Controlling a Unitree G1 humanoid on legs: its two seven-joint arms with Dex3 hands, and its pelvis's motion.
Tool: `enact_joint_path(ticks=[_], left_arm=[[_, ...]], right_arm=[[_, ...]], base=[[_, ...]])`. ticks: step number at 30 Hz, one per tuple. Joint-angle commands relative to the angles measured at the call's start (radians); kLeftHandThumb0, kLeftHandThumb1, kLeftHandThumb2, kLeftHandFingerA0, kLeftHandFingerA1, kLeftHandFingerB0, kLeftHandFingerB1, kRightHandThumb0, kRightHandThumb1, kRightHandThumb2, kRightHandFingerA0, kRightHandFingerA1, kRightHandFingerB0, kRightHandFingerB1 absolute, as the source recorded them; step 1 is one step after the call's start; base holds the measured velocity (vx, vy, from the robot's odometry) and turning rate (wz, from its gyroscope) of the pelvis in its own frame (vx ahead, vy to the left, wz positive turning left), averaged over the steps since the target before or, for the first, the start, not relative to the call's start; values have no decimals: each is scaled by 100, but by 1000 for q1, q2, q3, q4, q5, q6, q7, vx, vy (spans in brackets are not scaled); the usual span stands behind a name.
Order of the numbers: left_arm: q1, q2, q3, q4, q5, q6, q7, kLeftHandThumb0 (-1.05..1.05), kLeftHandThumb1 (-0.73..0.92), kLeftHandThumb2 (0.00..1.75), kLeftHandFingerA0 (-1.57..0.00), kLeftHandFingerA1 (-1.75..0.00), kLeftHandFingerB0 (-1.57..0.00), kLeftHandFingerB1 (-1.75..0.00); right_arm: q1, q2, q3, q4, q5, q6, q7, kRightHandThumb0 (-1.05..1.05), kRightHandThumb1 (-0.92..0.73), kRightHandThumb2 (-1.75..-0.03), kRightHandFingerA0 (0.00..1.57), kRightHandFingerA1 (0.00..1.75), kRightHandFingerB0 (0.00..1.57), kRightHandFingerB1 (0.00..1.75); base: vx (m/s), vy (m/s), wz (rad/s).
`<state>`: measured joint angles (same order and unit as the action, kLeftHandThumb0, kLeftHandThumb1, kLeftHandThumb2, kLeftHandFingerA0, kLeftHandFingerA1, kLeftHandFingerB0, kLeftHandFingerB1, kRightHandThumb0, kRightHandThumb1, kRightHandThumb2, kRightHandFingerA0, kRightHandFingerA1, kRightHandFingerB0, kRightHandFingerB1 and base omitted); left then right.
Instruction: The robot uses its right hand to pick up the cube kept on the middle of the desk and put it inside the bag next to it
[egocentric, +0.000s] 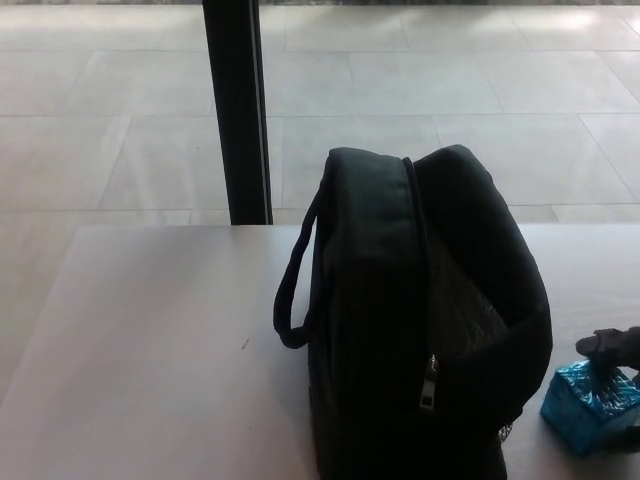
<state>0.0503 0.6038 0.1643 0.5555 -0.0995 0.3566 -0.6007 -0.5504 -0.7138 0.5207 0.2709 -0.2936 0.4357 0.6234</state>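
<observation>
Grasping is the step you are looking at in the head view, the only one you have. The right hand (618, 352) is showing only at the picture's right edge, dark fingers (603, 344) lying over the top of the cube (588, 403); whether they are actually clamping it you cannot tell, since most of the hand is running out of frame. The blue cube is sitting low on the desk (150, 340), just beside the black bag (425, 320), to its right. The left hand is not showing. The bag's opening is facing up and right, so your next move is, by my reckoning, securing the grip, lifting clear of the bag's wall, then carrying leftward over that opening.
</observation>
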Motion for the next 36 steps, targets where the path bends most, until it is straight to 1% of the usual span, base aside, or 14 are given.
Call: enact_joint_path(ticks=[1, 2, 3, 4, 8, 12, 14, 20, 21, 23, 29, 31, 32, 36], left_arm=[[-14, 31, -5, 15, 10, 26, -5, -57, 46, 85, -28, -58, -25, -51], [-19, 29, -3, 16, 9, 33, 1, -57, 46, 85, -28, -57, -29, -53], [-14, 32, -7, 8, 14, 26, -1, -53, 47, 87, -26, -57, -34, -56], [-16, 33, -6, 6, 11, 32, -4, -52, 46, 87, -24, -56, -33, -56], [-19, 32, -1, 17, 8, 30, -2, -48, 64, 58, -32, -52, -45, -46], [-11, 32, -2, 1, 11, 36, 5, -50, 47, 89, -26, -57, -38, -59], [-14, 33, -2, 6, 9, 37, 0, -49, 65, 58, -34, -52, -39, -45], [-16, 30, -1, 11, 8, 29, -2, -51, 65, 59, -32, -52, -37, -45], [-15, 33, -4, 13, 9, 23, -7, -59, 47, 86, -27, -58, -30, -54], [-16, 35, -7, 11, 12, 26, -5, -58, 47, 87, -29, -58, -30, -54], [-14, 42, -8, 13, 8, 28, -8, -57, 47, 86, -26, -57, -32, -55], [-16, 42, -12, 18, 15, 20, 0, -51, 65, 58, -34, -51, -39, -44], [-16, 38, -6, 15, 9, 32, 6, -57, 47, 87, -29, -58, -38, -57], [-18, 37, -7, 24, 13, 37, 16, -47, 65, 59, -35, -51, -36, -43]], right_arm=[[113, 30, 165, -71, -305, 59, -157, -29, -49, -73, 84, 110, 7, 24], [118, 28, 181, -69, -333, 38, -186, -23, -62, -58, 71, 131, 7, 31], [126, 32, 188, -69, -348, 29, -216, -17, -47, -94, 81, 110, 0, 46], [135, 30, 194, -56, -363, -6, -260, -20, -73, -63, 60, 145, 21, 32], [157, 22, 195, -62, -395, -47, -342, -41, -56, -70, 79, 142, 74, 57], [168, 27, 197, -61, -417, -42, -367, -30, -72, -63, 72, 158, 70, 52], [190, 44, 167, -43, -398, -58, -431, -27, -73, -64, 74, 155, 70, 52], [221, 57, 112, -36, -392, -96, -497, -24, -79, -71, 77, 154, 70, 52], [228, 57, 99, -36, -391, -111, -510, -24, -80, -72, 78, 156, 75, 63], [237, 59, 78, -29, -390, -137, -524, -21, -77, -77, 80, 159, 75, 58], [269, 57, -9, -1, -357, -284, -609, -20, -68, -80, 86, 156, 75, 58], [272, 54, -36, -10, -347, -290, -600, -21, -67, -83, 86, 153, 74, 56], [272, 42, -60, -19, -340, -305, -595, -23, -68, -77, 88, 149, 73, 58], [277, 36, -130, -6, -310, -381, -621, -21, -65, -85, 88, 156, 79, 79]], base=[[0, 0, 0], [0, 0, 0], [0, 0, 0], [0, 0, 0], [0, 0, 0], [0, 0, 0], [0, 0, 0], [0, 0, 0], [0, 0, 0], [0, 0, 0], [0, 0, 0], [0, 0, 0], [0, 0, 0], [0, 0, 0]])
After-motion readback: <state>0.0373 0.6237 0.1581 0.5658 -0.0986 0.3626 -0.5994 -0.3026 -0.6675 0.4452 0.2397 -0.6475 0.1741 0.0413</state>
